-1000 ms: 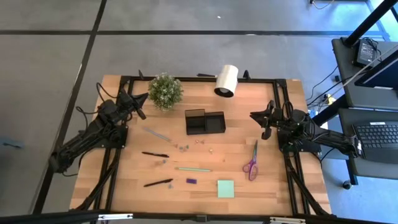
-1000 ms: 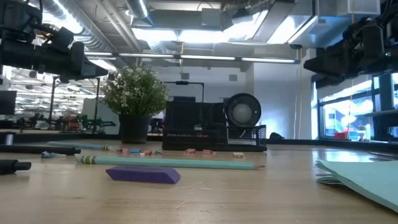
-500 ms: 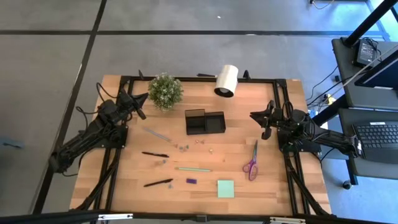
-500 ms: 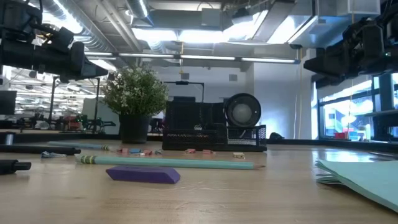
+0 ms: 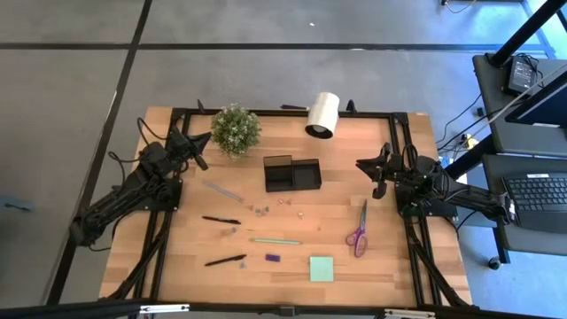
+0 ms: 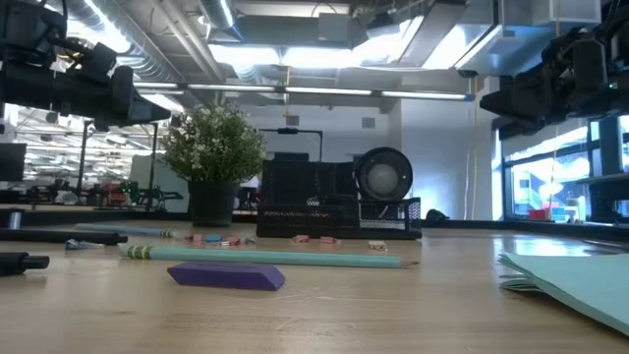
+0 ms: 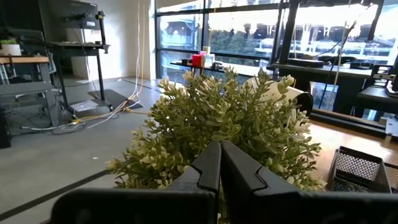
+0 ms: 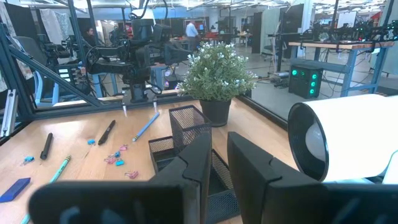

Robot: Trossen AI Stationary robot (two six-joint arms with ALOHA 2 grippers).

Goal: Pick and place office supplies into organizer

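Note:
The black organizer [image 5: 292, 174] stands at the table's middle, toward the far edge. The office supplies lie loose on the wood nearer the front: purple-handled scissors [image 5: 359, 232], a light green sticky-note pad [image 5: 322, 268], two black pens [image 5: 221, 220] [image 5: 225, 260], a pale green stick [image 5: 275, 240], a purple piece [image 5: 273, 258] and small clips [image 5: 288, 201]. My left gripper [image 5: 207, 136] hangs shut above the table's left side, pointing at the plant. My right gripper [image 5: 360, 164] hangs above the right side, its fingers [image 8: 199, 155] a narrow gap apart, with nothing between them.
A green potted plant [image 5: 235, 129] stands at the far left, right before my left gripper [image 7: 220, 168]. A white lamp stands at the far edge behind the organizer. A blue pen [image 5: 221, 190] lies left of the organizer. Black frame rails run along the table's edges.

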